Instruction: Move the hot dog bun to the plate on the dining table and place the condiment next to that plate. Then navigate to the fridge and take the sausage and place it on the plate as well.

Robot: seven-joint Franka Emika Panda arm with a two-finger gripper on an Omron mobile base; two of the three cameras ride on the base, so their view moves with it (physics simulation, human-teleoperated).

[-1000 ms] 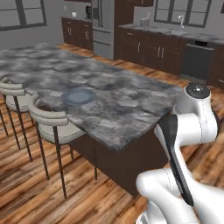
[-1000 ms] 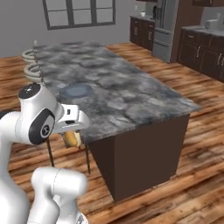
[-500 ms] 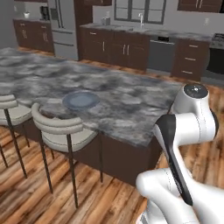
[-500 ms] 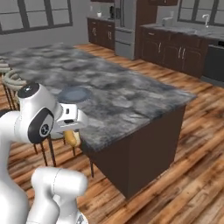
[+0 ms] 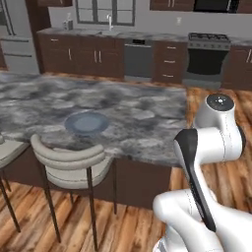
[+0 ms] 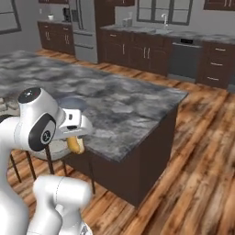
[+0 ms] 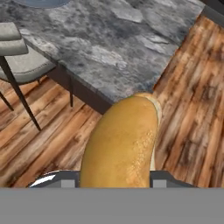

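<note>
The base swings round the stone-topped counter (image 5: 147,115) between the earlier pictures and now; the far wall slides sideways in both base views, so it is the cameras that travel, not the furniture; the greyish-blue plate (image 5: 87,123) now lies nearly straight ahead in the left base view, near the counter's front edge above a pale-backed stool (image 5: 69,162); the fridge (image 6: 85,27) stands at the far wall. The hand (image 6: 75,137) is narrowly closed on the hot dog bun (image 7: 120,144), the same grip as a second ago; the bun juts forward from between the fingers, held out over the wooden floor (image 7: 188,109), short of the counter edge and above its top. By this reading the carry is lining up, with the plate well ahead; a lift and reach over the stool would come next.
</note>
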